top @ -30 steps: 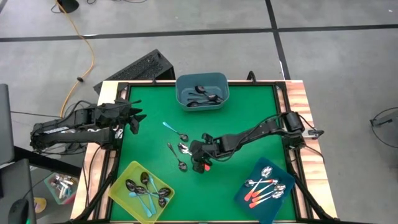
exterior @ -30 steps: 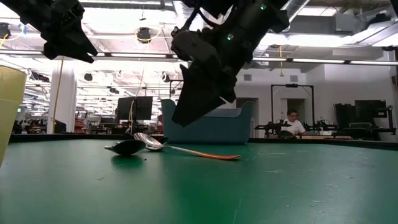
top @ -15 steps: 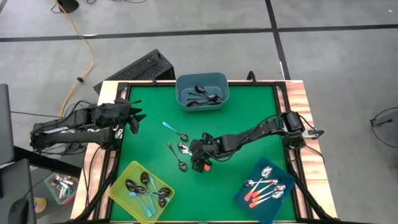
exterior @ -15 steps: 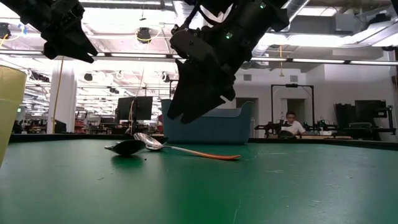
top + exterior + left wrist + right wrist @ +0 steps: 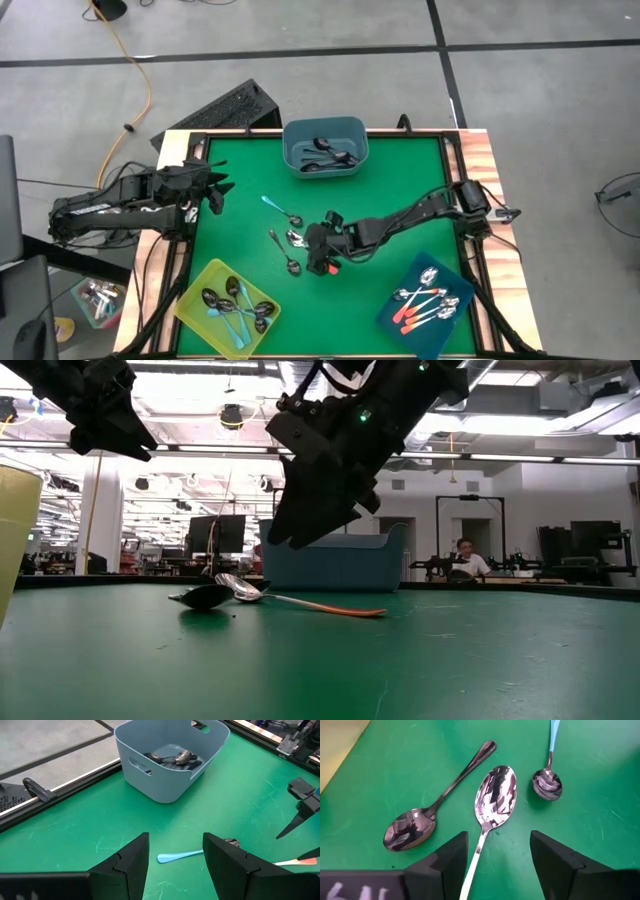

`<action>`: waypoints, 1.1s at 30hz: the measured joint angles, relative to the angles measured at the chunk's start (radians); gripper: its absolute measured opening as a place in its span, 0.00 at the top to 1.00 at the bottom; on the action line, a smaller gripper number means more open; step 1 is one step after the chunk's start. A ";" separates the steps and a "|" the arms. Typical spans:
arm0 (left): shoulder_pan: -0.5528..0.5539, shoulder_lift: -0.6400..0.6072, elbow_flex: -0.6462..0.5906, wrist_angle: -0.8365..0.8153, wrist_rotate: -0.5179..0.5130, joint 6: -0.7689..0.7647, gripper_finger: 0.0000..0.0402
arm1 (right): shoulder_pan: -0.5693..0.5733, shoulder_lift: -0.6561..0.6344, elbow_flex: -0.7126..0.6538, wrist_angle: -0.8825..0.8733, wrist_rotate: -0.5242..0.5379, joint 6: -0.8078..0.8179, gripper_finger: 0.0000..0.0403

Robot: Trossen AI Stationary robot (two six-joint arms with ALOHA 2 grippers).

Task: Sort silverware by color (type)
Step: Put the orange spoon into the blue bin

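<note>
Right claw [image 5: 490, 865] spread wide, gripping nothing, hovering right over shiny orange-handled spoon [image 5: 492, 802] on felt-green surface [image 5: 600, 835]; dark metal spoon [image 5: 427, 802] just beside, teal-handled one [image 5: 548, 780] opposite. Left claw [image 5: 172, 862] gaping too.

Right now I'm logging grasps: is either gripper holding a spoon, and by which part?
Nothing is held. The right gripper is open above the orange-handled spoon, not gripping it. The left gripper is open and empty near the table's left edge.
</note>
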 joint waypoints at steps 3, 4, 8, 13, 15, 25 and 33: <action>0.000 0.000 0.000 0.000 0.000 0.000 0.58 | 0.006 0.021 0.001 0.022 0.003 0.005 0.45; 0.000 0.000 0.000 0.000 0.000 0.000 0.58 | 0.007 0.031 0.002 0.033 0.003 0.014 0.45; 0.000 0.000 0.000 0.000 0.000 0.001 0.58 | 0.015 0.061 0.003 0.055 0.023 0.044 0.45; 0.000 0.000 0.000 0.000 0.000 0.016 0.58 | 0.026 0.091 0.002 0.059 0.053 0.064 0.45; 0.000 0.000 0.000 0.000 0.000 0.016 0.58 | 0.027 0.102 0.000 0.055 0.047 0.068 0.45; 0.000 0.000 0.000 0.001 0.000 0.017 0.58 | 0.032 0.159 0.003 0.073 0.039 0.131 0.45; 0.000 0.000 0.000 0.001 0.001 0.016 0.58 | 0.031 0.161 0.003 0.063 0.029 0.164 0.54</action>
